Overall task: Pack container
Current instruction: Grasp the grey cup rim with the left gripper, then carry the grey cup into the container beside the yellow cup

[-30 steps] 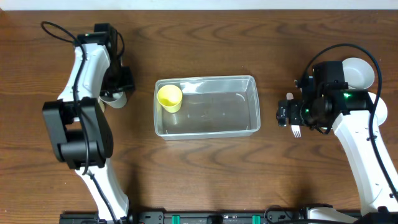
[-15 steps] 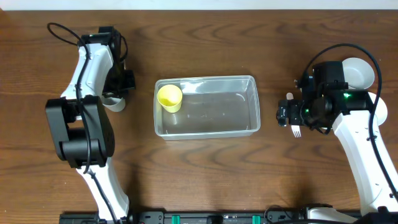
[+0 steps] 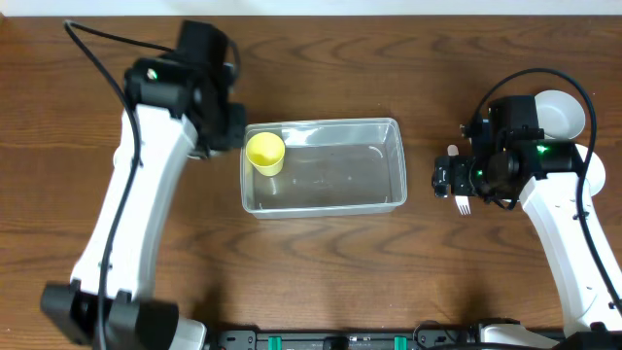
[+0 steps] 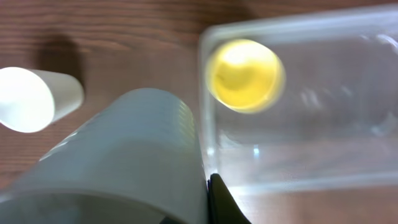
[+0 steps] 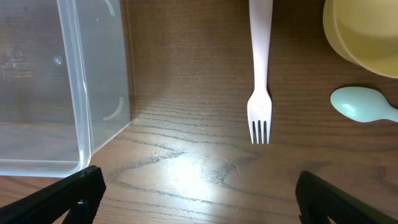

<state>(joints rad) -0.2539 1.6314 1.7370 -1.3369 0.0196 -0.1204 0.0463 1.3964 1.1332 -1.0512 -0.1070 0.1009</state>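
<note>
Container point(image 3: 340, 183) holds one yellow cup point(image 3: 264, 153); left tool point(image 3: 225, 136) grips one grey cup point(image 4: 124, 155), right tool point(image 3: 447, 180) gapes.

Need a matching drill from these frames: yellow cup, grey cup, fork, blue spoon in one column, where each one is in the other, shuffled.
Things
1. yellow cup
2. grey cup
3. fork
4. blue spoon

Places
A. on the table, right beside the yellow bowl, farthest from the container
B. inside the container, at its left end
C. pinched in the left gripper
D. flat on the table between the container and the spoon

Pairs: 1-B, 2-C, 3-D, 4-A
</note>
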